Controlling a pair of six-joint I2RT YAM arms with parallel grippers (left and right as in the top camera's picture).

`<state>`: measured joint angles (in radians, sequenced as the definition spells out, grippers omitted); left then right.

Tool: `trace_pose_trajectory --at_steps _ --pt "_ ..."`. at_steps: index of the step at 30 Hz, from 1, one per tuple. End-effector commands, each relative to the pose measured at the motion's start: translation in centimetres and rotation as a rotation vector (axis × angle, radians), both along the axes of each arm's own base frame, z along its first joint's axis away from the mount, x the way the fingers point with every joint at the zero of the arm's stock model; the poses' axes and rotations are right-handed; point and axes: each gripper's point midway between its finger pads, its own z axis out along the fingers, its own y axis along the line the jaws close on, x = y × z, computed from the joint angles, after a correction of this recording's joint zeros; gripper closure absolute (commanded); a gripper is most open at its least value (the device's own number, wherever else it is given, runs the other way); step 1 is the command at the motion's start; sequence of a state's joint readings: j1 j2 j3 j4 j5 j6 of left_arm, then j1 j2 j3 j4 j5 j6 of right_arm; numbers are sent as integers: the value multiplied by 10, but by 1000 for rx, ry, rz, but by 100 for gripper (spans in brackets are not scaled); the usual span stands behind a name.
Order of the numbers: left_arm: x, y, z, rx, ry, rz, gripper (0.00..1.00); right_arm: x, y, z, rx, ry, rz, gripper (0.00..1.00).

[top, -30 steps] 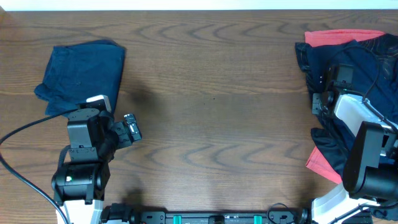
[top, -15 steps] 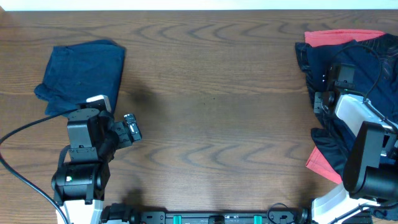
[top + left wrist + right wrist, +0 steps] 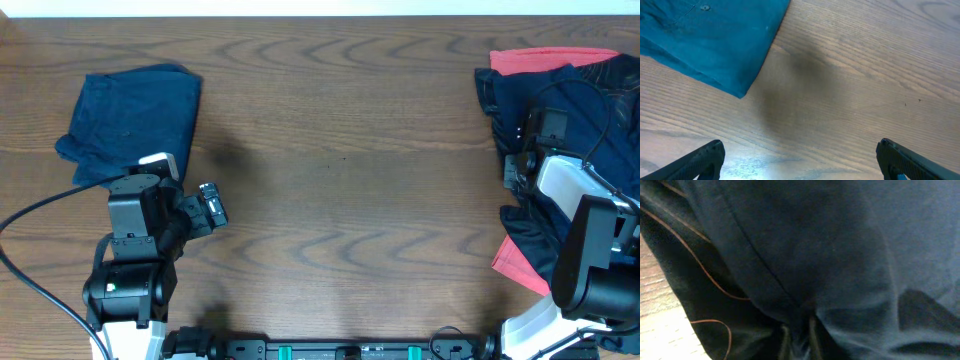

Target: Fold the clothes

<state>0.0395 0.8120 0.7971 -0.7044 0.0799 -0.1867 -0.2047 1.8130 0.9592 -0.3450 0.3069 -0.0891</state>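
A folded dark blue garment (image 3: 130,120) lies at the far left of the table; its corner shows in the left wrist view (image 3: 715,45). A pile of clothes lies at the right: a dark navy garment (image 3: 570,95) over a red one (image 3: 545,58). My left gripper (image 3: 210,205) is open and empty above bare wood, to the right of the folded garment; its fingertips (image 3: 800,160) are wide apart. My right gripper (image 3: 525,150) is down in the pile and shut on a pinch of the navy fabric (image 3: 800,335).
A black garment with thin orange stitching (image 3: 695,280) lies under the navy one in the pile. A red corner (image 3: 515,260) sticks out at the pile's near edge. The brown wooden table (image 3: 350,150) spans the view between the two arms.
The right gripper has shifted slightly toward the near side of the pile. The left arm has not moved.
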Motion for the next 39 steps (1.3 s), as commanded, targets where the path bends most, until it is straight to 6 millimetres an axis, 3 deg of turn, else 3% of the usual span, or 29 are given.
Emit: trace_pose_trajectory --at_steps 1,6,16,22,25,29,33,37,39 --pt "2 -1 6 -14 -11 4 2 -8 -13 -1 -34 13 -48 95" --pt "2 0 6 -14 -11 5 2 -3 -21 16 -75 -35 -90 99" --pt "2 0 6 -14 -12 5 2 9 -18 59 -89 -147 -70 99" --pt "2 0 6 -14 -11 5 2 4 -17 57 -88 -121 -62 98" --pt "2 0 6 -14 -12 5 2 3 -17 57 -87 -116 -62 88" --pt "2 0 6 -14 -11 5 2 2 -17 57 -87 -113 -62 87" --pt "2 0 6 -14 -12 5 2 0 -16 55 -84 -101 -61 88" --pt "2 0 6 -14 -12 5 2 -2 -20 55 -84 -100 -73 99" --pt "2 0 6 -14 -12 5 2 -2 -18 54 -76 -99 -67 99"
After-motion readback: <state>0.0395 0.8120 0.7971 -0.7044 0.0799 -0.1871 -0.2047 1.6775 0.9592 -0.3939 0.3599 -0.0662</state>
